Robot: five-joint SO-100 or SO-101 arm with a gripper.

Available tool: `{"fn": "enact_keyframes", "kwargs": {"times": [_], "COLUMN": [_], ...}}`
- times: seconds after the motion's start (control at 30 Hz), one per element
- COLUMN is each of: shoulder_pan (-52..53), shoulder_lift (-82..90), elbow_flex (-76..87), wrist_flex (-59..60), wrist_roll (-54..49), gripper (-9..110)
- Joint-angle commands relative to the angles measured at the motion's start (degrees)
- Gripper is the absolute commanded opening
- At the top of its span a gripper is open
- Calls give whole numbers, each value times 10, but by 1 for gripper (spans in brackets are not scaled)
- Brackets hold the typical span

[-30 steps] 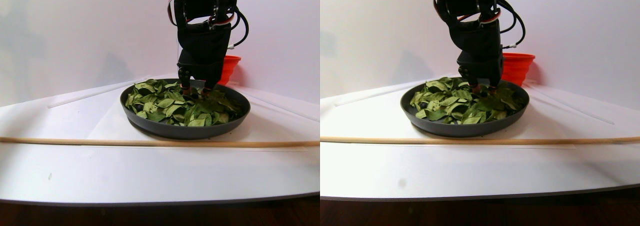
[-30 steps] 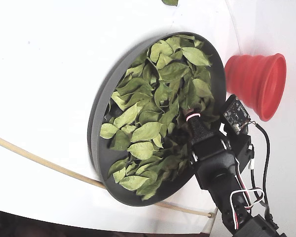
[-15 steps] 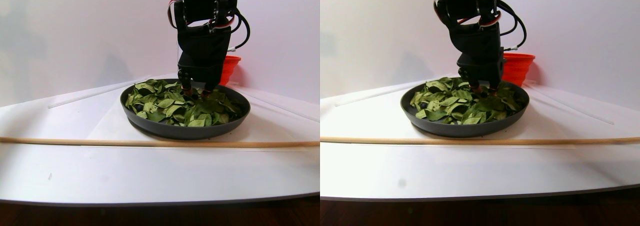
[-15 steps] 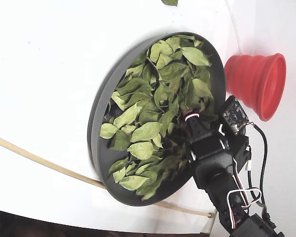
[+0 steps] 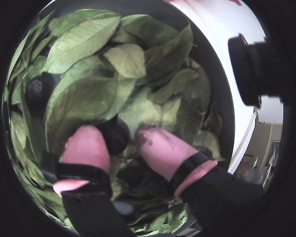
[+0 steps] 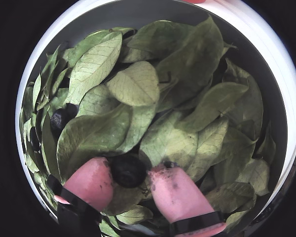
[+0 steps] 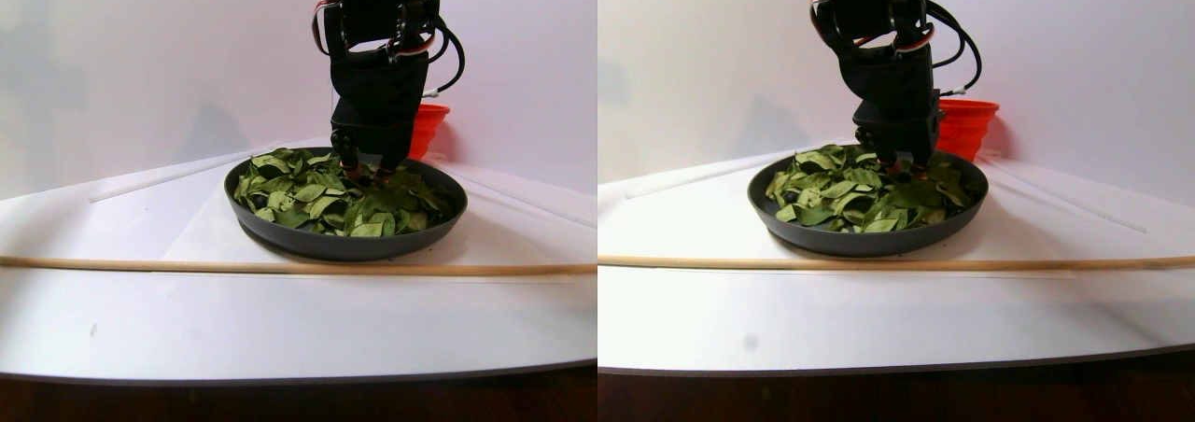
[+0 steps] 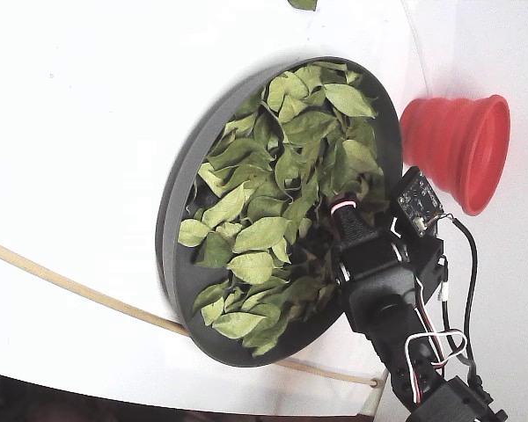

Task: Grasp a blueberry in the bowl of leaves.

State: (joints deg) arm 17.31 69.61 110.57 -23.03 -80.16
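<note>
In both wrist views the gripper [image 5: 119, 139] has its pink fingers [image 6: 91, 181] on either side of a dark berry [image 6: 128, 171], which sits on the leaves [image 6: 138, 84]; a second berry [image 5: 38, 89] lies at the left. In the stereo pair view the gripper [image 7: 365, 170] dips into the bowl [image 7: 317, 243], with a red cup [image 7: 429, 123] behind and a wooden stick [image 7: 187, 265] in front. In the fixed view the arm [image 8: 383, 290] reaches over the bowl's [image 8: 178, 189] right side.

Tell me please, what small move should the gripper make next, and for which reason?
Probably close the fingers on the berry first. In both wrist views the gripper has a blueberry between its pink fingertips, low among the leaves in the bowl. A gentle squeeze should grip it without dragging leaves along.
</note>
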Motion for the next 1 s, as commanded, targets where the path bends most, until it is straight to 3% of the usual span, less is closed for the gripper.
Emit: {"fn": "enact_keyframes", "kwargs": {"times": [0.0,0.97], "shoulder_pan": [-3,-5], "shoulder_lift": [-4,58], "elbow_flex": [-12,-6], "wrist_flex": [7,20], "wrist_roll": [-7,-78], "gripper": [12,9]}}
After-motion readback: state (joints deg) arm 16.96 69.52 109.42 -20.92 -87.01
